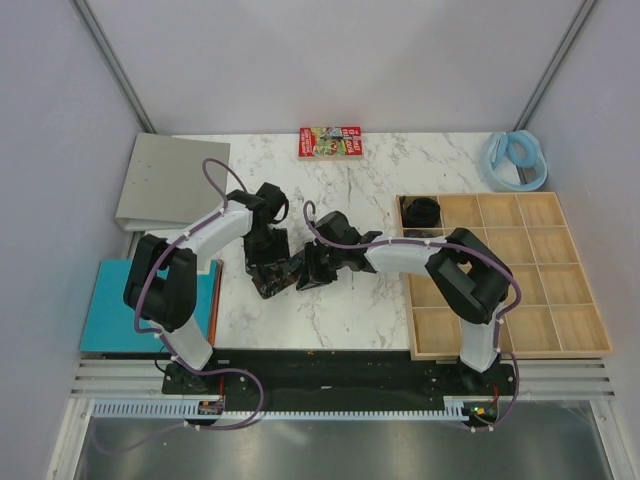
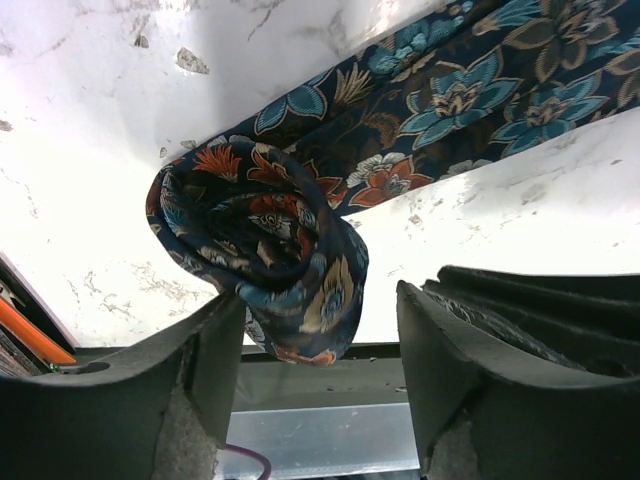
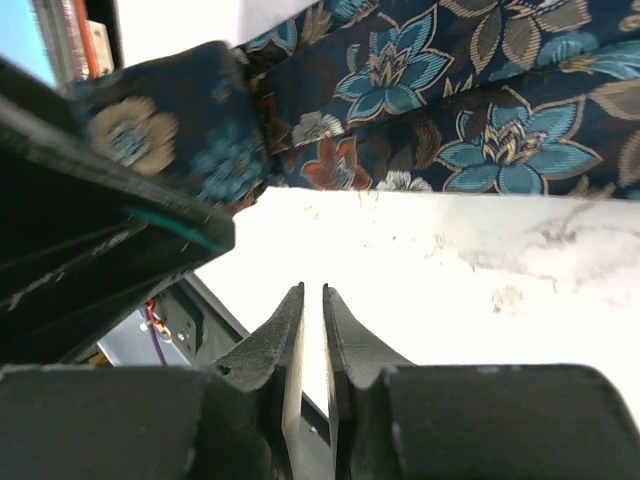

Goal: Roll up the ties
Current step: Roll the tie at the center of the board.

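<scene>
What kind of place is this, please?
Probably a robot test cell: plain grey walls enclose a marble-patterned table, two robot arms stand at its near edge, and a wooden compartment tray lies on it.

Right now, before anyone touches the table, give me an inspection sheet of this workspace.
Surface: white marble tabletop, a few specks near the tie.
Job's things: floral tie lying flat, one end rolled into a loose coil; a dark roll, likely another tie, in the wooden tray's far-left compartment.
Clutter: red box, pale blue ring, grey folder, teal board, wooden tray.
Claws: left claw open, the loose coil at its mouth; right claw shut on nothing, beside the tie.
Cables: purple cables looped along both arms.
Surroundings: pale walls; metal rail at the near edge.
</scene>
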You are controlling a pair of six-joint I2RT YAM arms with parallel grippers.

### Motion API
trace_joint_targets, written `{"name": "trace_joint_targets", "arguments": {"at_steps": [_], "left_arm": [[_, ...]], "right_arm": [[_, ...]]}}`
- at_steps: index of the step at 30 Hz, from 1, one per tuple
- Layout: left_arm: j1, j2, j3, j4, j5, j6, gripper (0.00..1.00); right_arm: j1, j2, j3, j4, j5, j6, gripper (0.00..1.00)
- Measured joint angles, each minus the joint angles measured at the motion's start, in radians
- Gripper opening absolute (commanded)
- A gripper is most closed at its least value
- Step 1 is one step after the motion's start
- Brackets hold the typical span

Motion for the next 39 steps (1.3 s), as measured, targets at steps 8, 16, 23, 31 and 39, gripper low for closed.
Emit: {"name": "trace_joint_targets", "arguments": {"at_steps": [8, 16, 23, 31, 39], "left_arm": [[-0.004, -0.002, 0.063, -0.013, -0.009, -0.006, 0.81], [-0.007, -0.043, 0.064, -0.018, -0.01, -0.015, 0.82], [0.001, -0.193, 0.063, -0.019, -0.023, -0.023, 0.82], [0.127, -0.413, -0.017, -0.008, -0.044, -0.022, 0.75], [0.274, -0.644, -0.262, 0.009, -0.073, -0.014, 0.63]], "right_arm": [[-0.016, -0.095, -0.026, -0.03, 0.011, -0.017, 0.2], [-0.017, -0.182, -0.027, -0.06, 0.026, -0.018, 0.21], [-0.017, -0.226, -0.027, -0.061, 0.027, -0.018, 0.22], [0.013, -0.225, 0.024, -0.102, 0.037, -0.016, 0.23], [0.183, -0.091, 0.241, -0.11, 0.07, -0.014, 0.22]]}}
